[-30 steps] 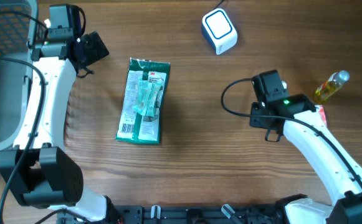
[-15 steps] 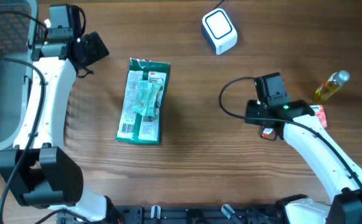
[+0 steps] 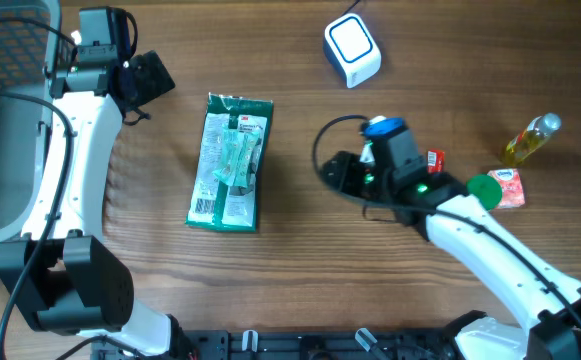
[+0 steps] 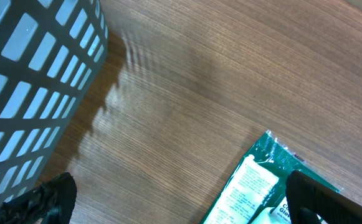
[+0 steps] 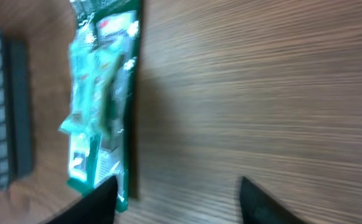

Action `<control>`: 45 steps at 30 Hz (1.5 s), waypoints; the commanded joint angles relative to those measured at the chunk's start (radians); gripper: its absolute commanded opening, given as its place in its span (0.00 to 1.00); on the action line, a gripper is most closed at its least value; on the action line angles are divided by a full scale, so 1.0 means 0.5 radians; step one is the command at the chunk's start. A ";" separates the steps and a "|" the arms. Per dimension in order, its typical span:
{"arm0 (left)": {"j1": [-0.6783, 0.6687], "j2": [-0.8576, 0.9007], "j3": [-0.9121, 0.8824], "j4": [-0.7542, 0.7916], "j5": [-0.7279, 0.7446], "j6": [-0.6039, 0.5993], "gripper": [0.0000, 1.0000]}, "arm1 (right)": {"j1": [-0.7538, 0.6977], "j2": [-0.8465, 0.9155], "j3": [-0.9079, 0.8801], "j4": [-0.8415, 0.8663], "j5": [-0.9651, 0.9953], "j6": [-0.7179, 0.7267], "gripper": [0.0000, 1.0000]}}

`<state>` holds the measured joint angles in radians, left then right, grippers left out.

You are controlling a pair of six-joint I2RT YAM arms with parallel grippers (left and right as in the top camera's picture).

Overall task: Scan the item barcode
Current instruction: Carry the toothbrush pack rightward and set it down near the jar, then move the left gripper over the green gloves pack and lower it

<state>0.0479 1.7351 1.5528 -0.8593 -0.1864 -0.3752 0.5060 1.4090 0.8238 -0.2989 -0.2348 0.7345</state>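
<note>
The item, a green plastic packet [image 3: 230, 162], lies flat on the wooden table left of centre; I cannot make out its barcode. The white scanner with a blue-rimmed window [image 3: 352, 48] stands at the back. My left gripper [image 3: 146, 80] hovers open beyond the packet's upper left corner; in the left wrist view its gripper [image 4: 181, 208] spans bare wood and the packet's corner [image 4: 261, 186]. My right gripper [image 3: 330, 172] points left toward the packet, about a hand's width to its right. In the blurred right wrist view this gripper [image 5: 177, 202] is open and empty, the packet [image 5: 100, 106] ahead.
A grey slatted basket [image 3: 5, 120] fills the left edge, also in the left wrist view [image 4: 31, 81]. At the right stand a yellow oil bottle [image 3: 530, 138], a pink-and-white box [image 3: 511, 188], a green round thing [image 3: 483, 190] and a small red object [image 3: 435, 160].
The right arm has swung left from beside the bottle toward the packet, and its gripper has gone from shut to open. The left arm and the packet have not moved.
</note>
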 commanded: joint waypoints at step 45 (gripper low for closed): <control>-0.180 0.024 -0.229 -0.346 0.514 0.005 0.39 | 0.160 0.032 -0.030 -0.111 0.336 0.105 1.00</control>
<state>-0.0029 1.7355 1.4876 -1.0477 0.0555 -0.3786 0.5819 1.4101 0.8192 -0.3527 -0.0879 0.7750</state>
